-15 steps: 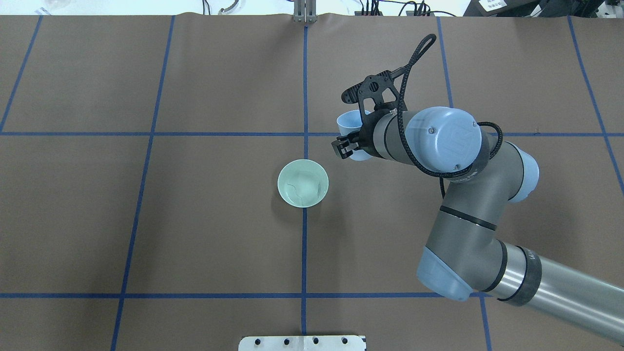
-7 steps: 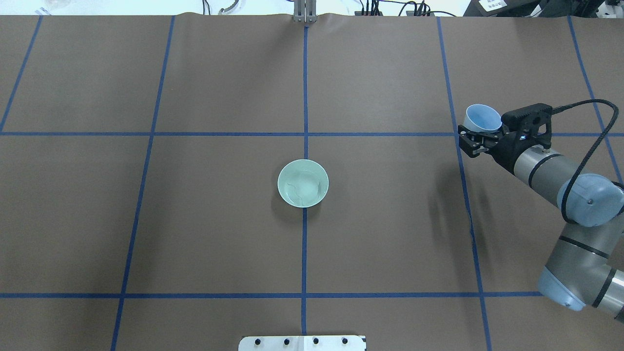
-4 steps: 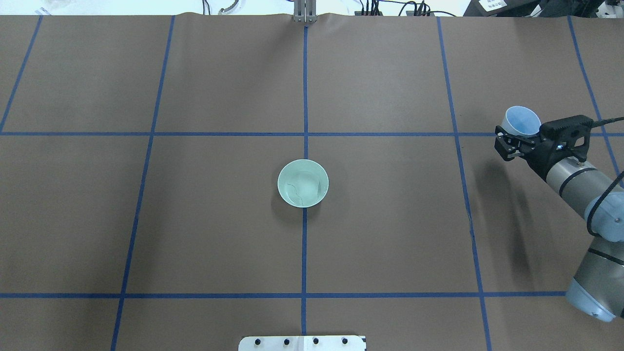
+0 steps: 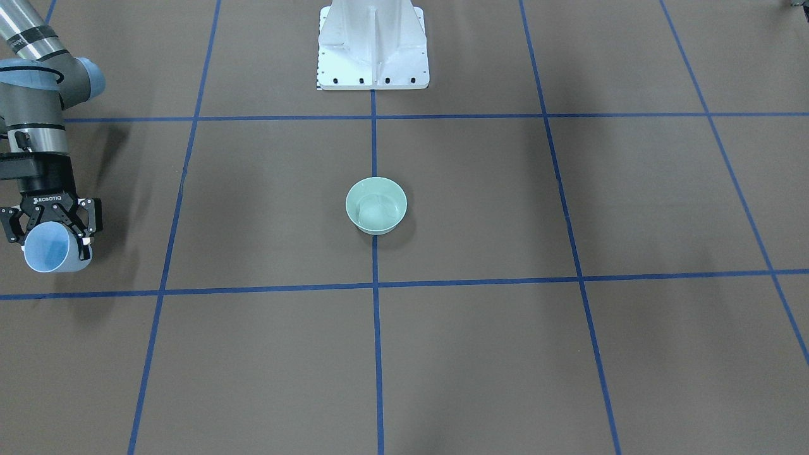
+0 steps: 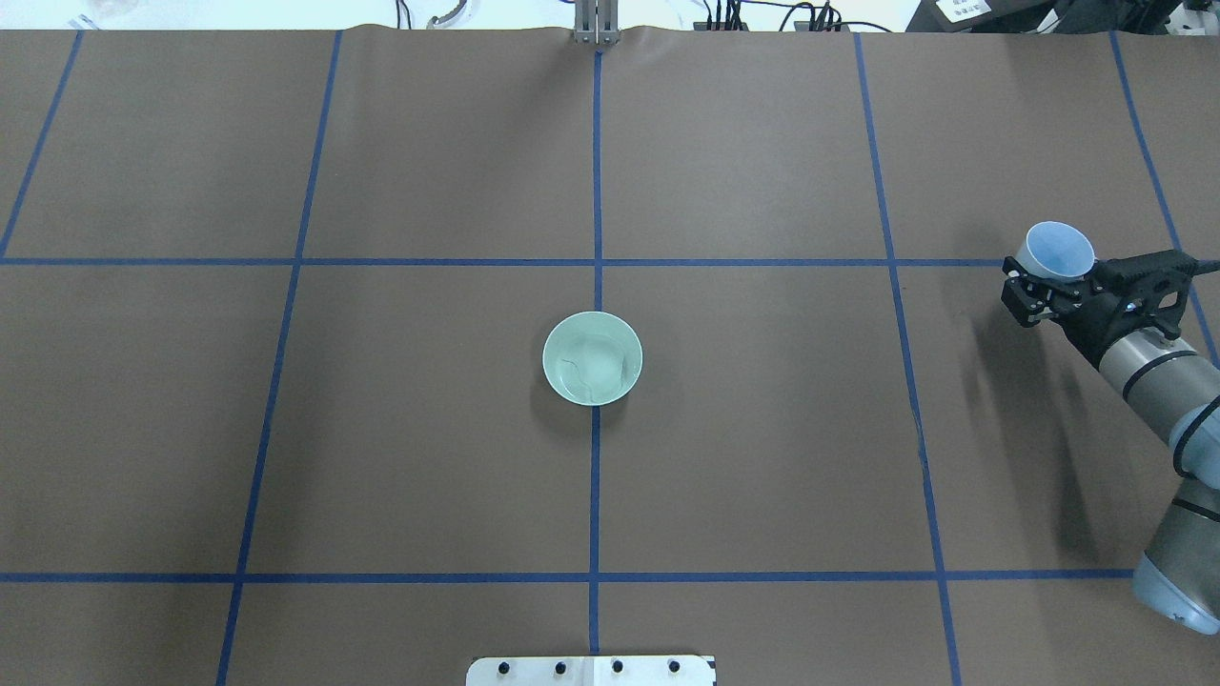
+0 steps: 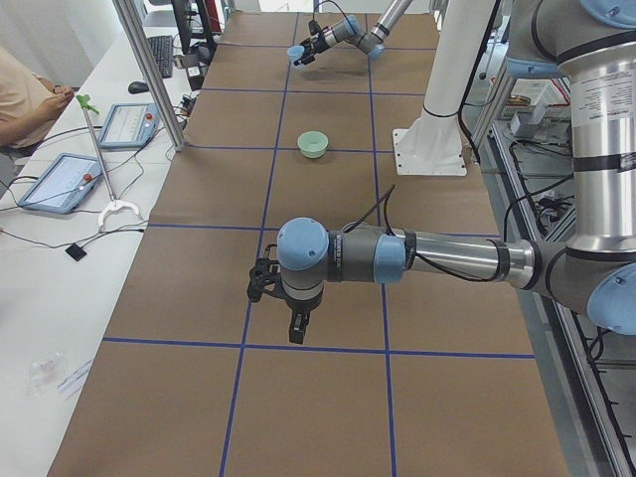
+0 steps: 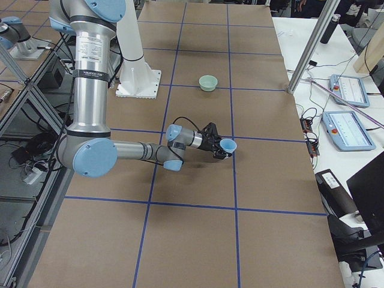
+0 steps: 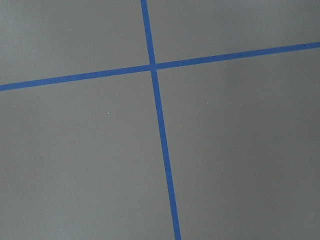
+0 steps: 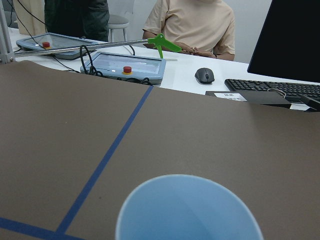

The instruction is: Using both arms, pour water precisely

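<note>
A pale green bowl (image 5: 592,358) with water in it stands at the table's middle, also in the front view (image 4: 376,203). My right gripper (image 5: 1041,286) is shut on a light blue cup (image 5: 1058,251) far to the right of the bowl, low over the table, mouth up. The front view shows the right gripper (image 4: 49,235) and the cup (image 4: 50,251) at its left edge. The cup's rim (image 9: 190,210) fills the bottom of the right wrist view. My left gripper (image 6: 266,286) shows only in the exterior left view, high over the table; I cannot tell its state.
The white pedestal base (image 4: 373,44) stands at the robot's side of the table. Blue tape lines (image 5: 596,191) grid the brown surface. Beyond the far edge are control tablets (image 9: 125,67), a keyboard and seated operators (image 9: 192,25).
My right arm has swung from beside the bowl far out to the right with the cup in its grip, and the cup has gone from tilted to mouth up. The bowl has not moved.
</note>
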Available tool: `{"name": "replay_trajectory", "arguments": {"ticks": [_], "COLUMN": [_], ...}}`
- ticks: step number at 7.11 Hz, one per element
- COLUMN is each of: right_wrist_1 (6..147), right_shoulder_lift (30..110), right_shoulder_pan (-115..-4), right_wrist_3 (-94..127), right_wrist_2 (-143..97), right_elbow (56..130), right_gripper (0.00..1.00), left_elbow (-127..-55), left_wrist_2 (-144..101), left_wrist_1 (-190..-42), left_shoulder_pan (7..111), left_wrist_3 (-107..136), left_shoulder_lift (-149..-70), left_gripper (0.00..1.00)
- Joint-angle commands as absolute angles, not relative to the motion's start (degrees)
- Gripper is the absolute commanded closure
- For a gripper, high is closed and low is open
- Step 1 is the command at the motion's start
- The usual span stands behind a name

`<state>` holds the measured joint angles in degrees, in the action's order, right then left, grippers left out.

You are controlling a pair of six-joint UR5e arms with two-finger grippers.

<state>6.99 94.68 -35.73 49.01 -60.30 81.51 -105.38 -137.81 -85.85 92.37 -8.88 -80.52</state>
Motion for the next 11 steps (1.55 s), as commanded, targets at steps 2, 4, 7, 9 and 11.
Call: {"name": "replay_trajectory", "arguments": {"ticks": [2, 4, 7, 9, 11], "right_wrist_1": [6.8, 6.8, 6.9, 9.6, 17.6], "right_shoulder_lift": [94.3, 94.2, 94.2, 92.5, 90.2], "right_shoulder_pan": [-35.6, -35.7, -43.4, -52.5, -61.9], "right_wrist_3": [49.1, 48.9, 48.3, 48.3, 48.2], "right_wrist_2": [-59.8, -59.8, -69.1, -83.9, -100.5], "right_elbow": [80.2, 81.0, 83.8, 83.8, 84.0], "right_gripper": [0.01, 0.01, 0.01, 0.01, 0.01], "left_elbow": [-105.3, -105.3, -105.3, -105.9, -111.8], "left_wrist_2": [-137.8, -137.8, -137.9, -137.9, -137.8], "left_wrist_1": [-85.8, -85.8, -85.7, -85.7, -85.2], "left_shoulder_pan": [92.4, 92.4, 92.4, 92.4, 92.2], "left_wrist_3": [-8.8, -8.9, -8.8, -8.6, -0.4], "left_shoulder_lift": [-80.6, -80.6, -80.5, -80.8, -81.2], "left_gripper": [0.00, 0.00, 0.00, 0.00, 0.00]}}
